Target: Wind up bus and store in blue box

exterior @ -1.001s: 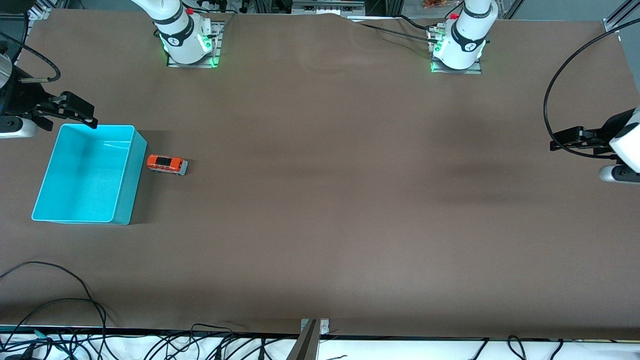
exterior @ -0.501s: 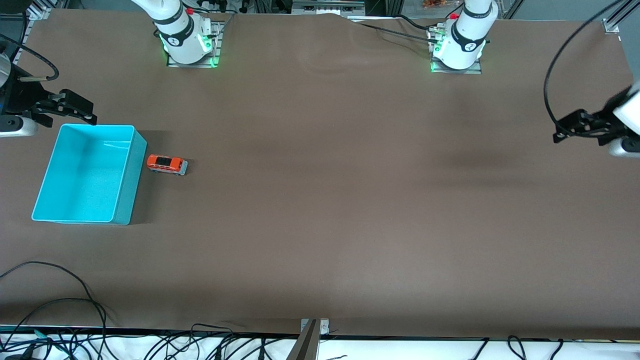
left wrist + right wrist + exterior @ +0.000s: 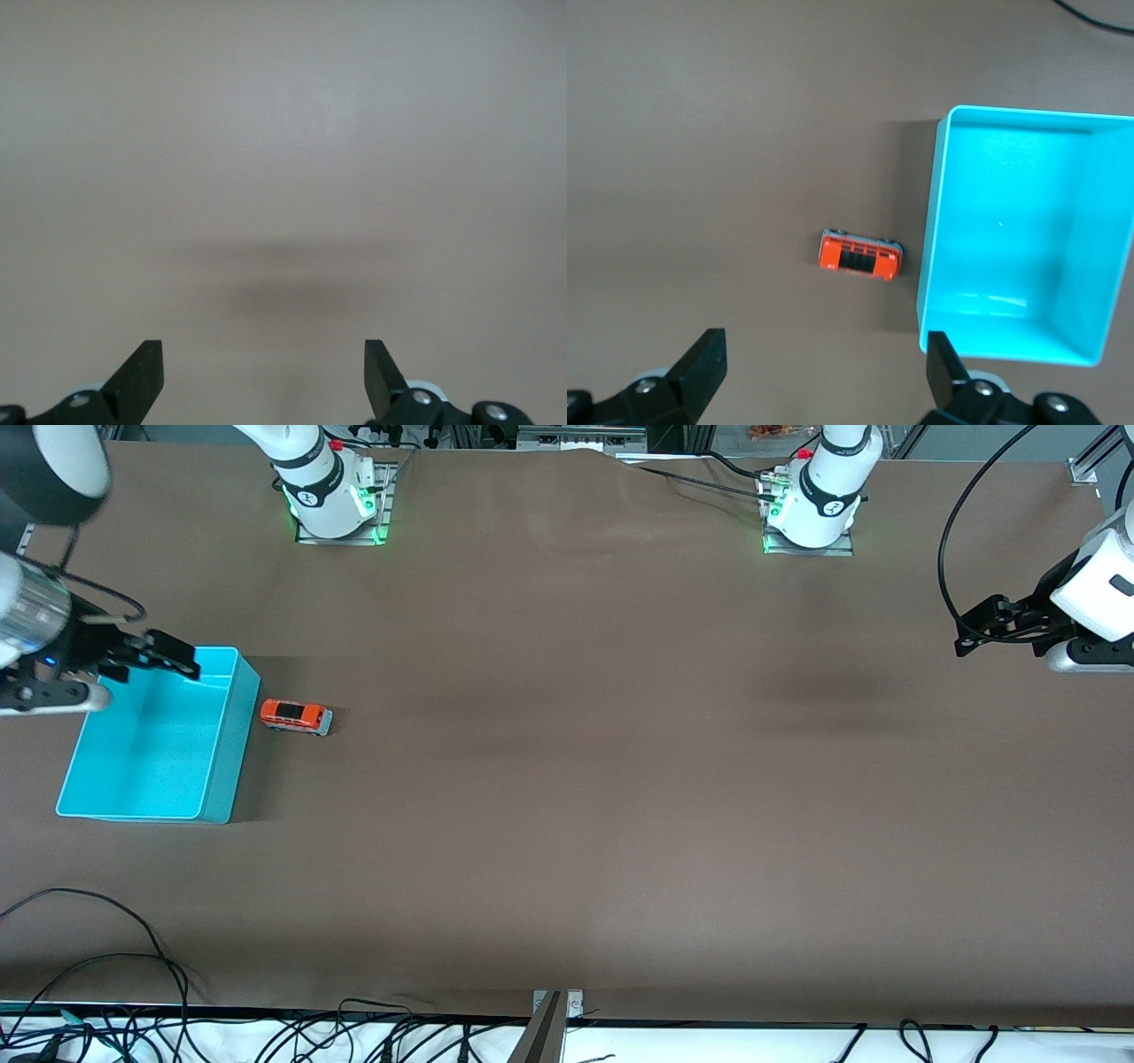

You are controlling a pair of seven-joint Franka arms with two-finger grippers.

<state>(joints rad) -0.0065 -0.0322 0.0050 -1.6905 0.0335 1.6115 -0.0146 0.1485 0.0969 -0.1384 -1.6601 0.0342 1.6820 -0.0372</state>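
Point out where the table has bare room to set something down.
Bare: the brown table from the bus to the left claw, and inside the blue box. Tight: only the narrow strip between bus and box.

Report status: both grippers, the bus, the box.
Right gripper open over blue box rim. Left gripper open over bare table. Bus on table beside box, unheld. Nothing in the way.

Brown-covered table (image 3: 585, 779), black cables (image 3: 106, 1001) along its near edge.
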